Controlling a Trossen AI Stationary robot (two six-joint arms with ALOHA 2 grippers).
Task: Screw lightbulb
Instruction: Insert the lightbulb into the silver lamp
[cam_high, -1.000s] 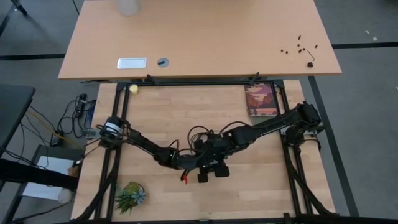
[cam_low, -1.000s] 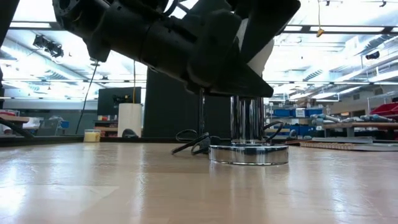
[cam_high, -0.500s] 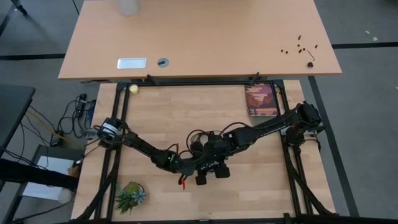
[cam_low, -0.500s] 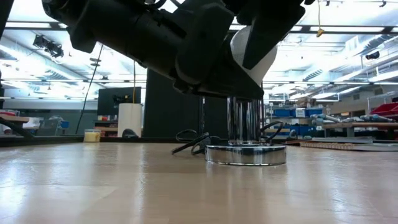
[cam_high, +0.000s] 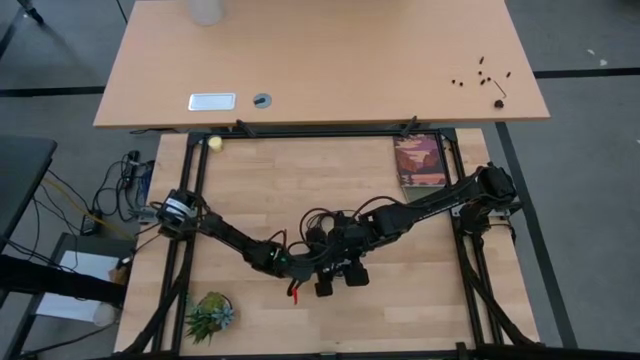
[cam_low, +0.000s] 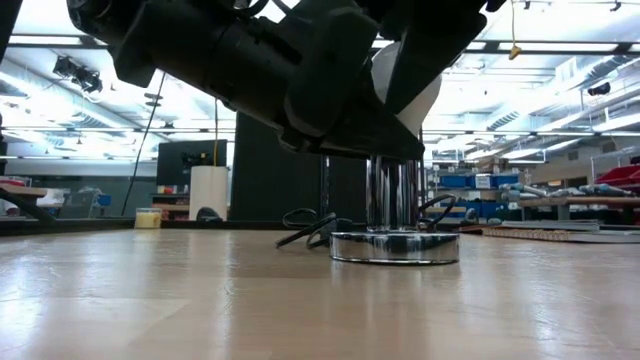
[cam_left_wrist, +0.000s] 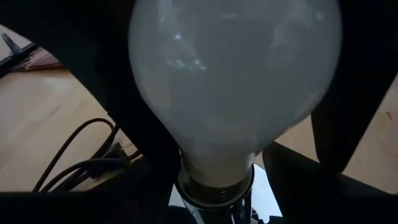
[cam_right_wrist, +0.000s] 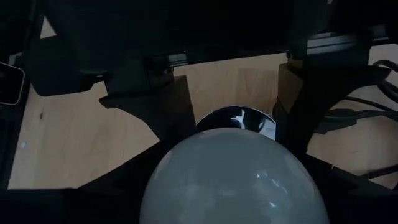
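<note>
The white lightbulb (cam_left_wrist: 230, 81) stands upright with its screw base in the chrome socket (cam_low: 393, 195). The socket's round disc (cam_low: 395, 248) rests on the wooden table, and its black cord (cam_left_wrist: 81, 155) trails away. Both grippers meet at the table's middle. My left gripper (cam_high: 318, 268) is part open around the socket's stem under the bulb. My right gripper (cam_high: 345, 260) is part open around the bulb's globe (cam_right_wrist: 233, 180) from above. In the high view the arms hide both bulb and socket. My left gripper has the socket's upright stem between its two fingers (cam_left_wrist: 298, 186), just under the bulb's neck (cam_left_wrist: 214, 177). It comes slanting down from the table's left. The socket stands upright with its disc on the table. My right gripper holds the bulb's white globe (cam_low: 408, 88) between its two fingers (cam_low: 430, 40), coming from above and the table's right. The bulb stands upright on the socket. The fingers themselves hide the exact spots of contact.
A small red thing (cam_high: 296, 290) hangs from my left arm just near of the grippers. A green plant (cam_high: 210, 315) sits at the near left, a book (cam_high: 420, 160) at the far right and a yellow tub (cam_high: 213, 143) at the far left. A second table (cam_high: 320, 60) stands behind.
In the low view more of the bulb shows now than a second ago, and the dark arm parts around it have shifted. The socket's disc has slid slightly along the table. Over the last half second both grippers have kept nearly still.
</note>
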